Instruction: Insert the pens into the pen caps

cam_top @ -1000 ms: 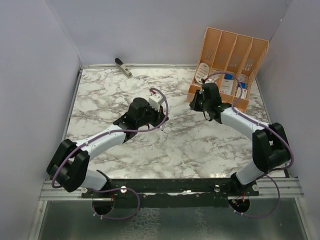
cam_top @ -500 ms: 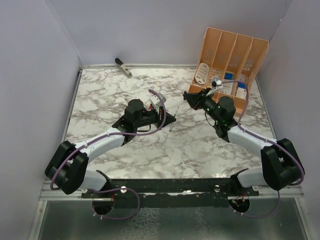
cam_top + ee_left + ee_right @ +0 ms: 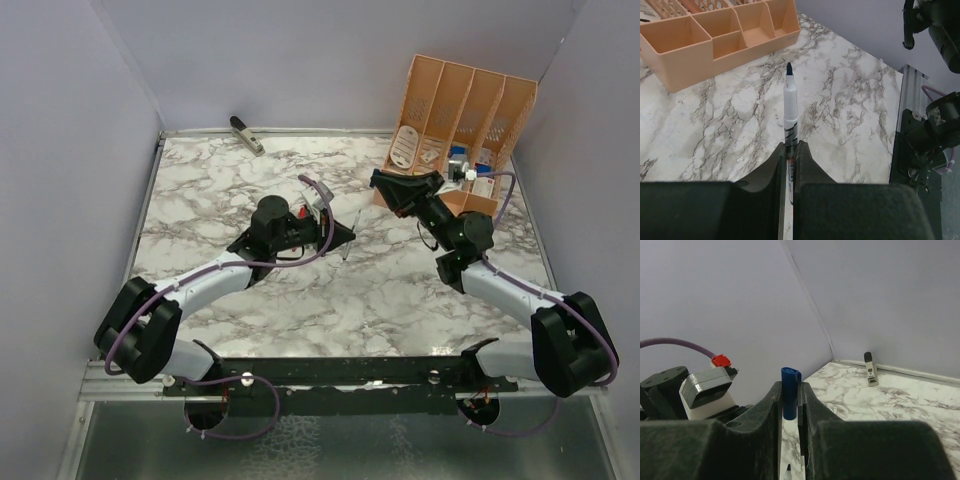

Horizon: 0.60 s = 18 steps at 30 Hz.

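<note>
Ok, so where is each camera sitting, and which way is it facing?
Top: above and behind the bases, looking down on the marble table; left arm and right arm show whole.
Left wrist: on the left arm, facing along the left claw and its gripped pen towards the orange organizer.
Right wrist: on the right arm, facing past the right claw and its gripped blue cap towards the back-left corner and the grey-black tool.
Shared: top and right wrist both show that tool; top and left wrist, the organizer.
</note>
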{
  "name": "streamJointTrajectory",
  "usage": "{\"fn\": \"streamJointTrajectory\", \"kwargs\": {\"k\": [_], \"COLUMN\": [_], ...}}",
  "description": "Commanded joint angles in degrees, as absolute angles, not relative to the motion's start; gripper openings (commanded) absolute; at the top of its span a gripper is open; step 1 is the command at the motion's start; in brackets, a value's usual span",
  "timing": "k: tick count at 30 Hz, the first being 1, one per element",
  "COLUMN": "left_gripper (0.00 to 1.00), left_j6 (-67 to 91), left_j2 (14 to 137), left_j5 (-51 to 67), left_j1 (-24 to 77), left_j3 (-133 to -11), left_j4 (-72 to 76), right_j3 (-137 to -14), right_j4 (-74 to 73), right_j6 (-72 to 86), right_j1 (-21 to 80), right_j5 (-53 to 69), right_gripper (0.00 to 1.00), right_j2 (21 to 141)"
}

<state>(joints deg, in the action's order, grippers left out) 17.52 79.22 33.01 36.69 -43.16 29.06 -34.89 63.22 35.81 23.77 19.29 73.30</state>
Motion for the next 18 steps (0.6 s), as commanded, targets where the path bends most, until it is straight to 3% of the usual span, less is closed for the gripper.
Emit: {"fn": "streamJointTrajectory", "kwargs": {"k": [1,18], "left_gripper": [0.0,0.0], "left_j6": [18.1,18.9], "left_j2": [80.0,81.8], "left_j5": [33.7,34.0], "left_j1": [36.5,36.5], "left_j3": [-46.3,-49.3], "left_j4": [31.4,32.0], "right_j3": [-33.1,-31.7], "right_j4": [70.1,67.4], "right_j6": [38.9,36.9], "right_j1": [23.8,23.8], "right_j5": [22.7,24.3], "right_gripper": [0.01,0.01], "right_j2": [74.0,73.7]}}
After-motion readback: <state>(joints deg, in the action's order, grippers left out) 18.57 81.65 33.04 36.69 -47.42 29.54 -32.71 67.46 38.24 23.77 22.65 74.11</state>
